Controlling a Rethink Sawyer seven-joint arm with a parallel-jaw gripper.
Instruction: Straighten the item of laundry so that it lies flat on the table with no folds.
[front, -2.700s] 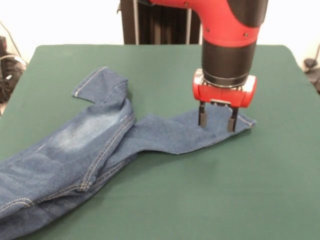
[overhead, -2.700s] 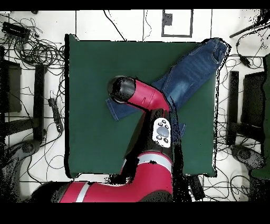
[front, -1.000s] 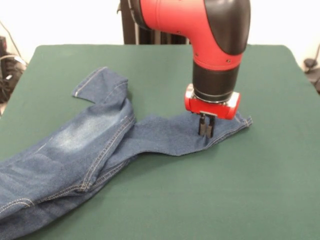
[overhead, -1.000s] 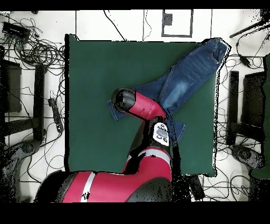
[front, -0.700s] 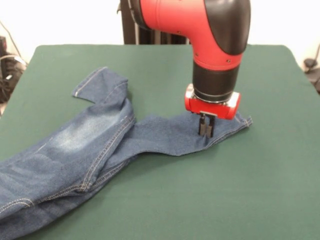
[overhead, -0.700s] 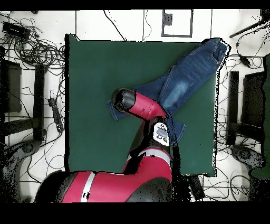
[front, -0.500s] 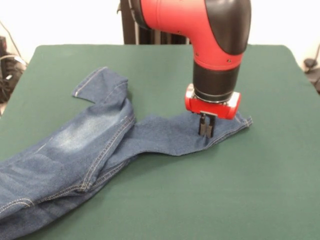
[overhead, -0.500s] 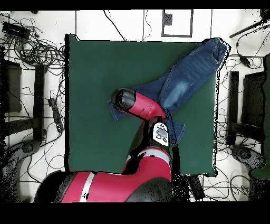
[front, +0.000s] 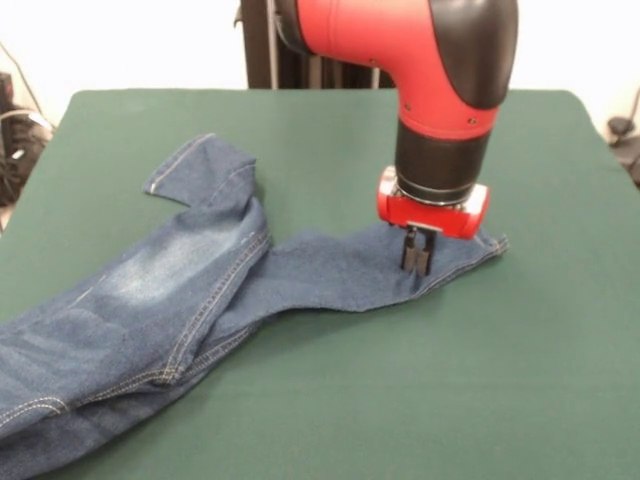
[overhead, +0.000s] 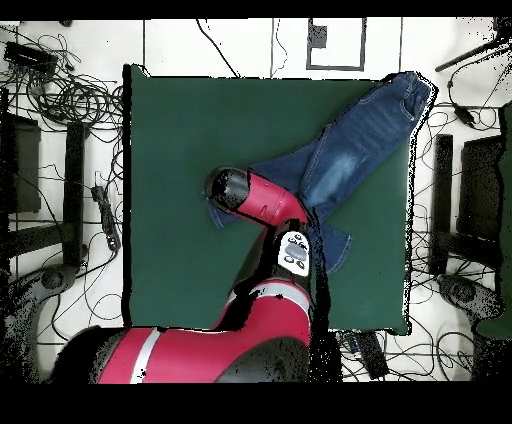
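The blue denim jeans (front: 180, 290) lie across the green table (front: 500, 380), from the lower left to the middle right. One leg runs right to a cuff (front: 480, 248). The other leg (front: 200, 170) bends away toward the far left, with a fold where it meets the thigh. My gripper (front: 416, 264) points straight down near the right cuff, its fingers shut together and pinching the denim. In the overhead view the jeans (overhead: 350, 140) run from the table's top right corner toward the middle, and the arm (overhead: 262, 200) hides the gripper and part of the cuff.
The waist end of the jeans (overhead: 412, 88) reaches past the table's corner. The black pedestal (front: 310, 50) stands behind the table's far edge. Cables (overhead: 60, 90) and dark stands (overhead: 440, 200) lie on the floor around the table (overhead: 200, 120).
The gripper, open over the cuff 2.7 s ago, came down and shut on the denim. Since then it has shifted slightly right with the cuff end.
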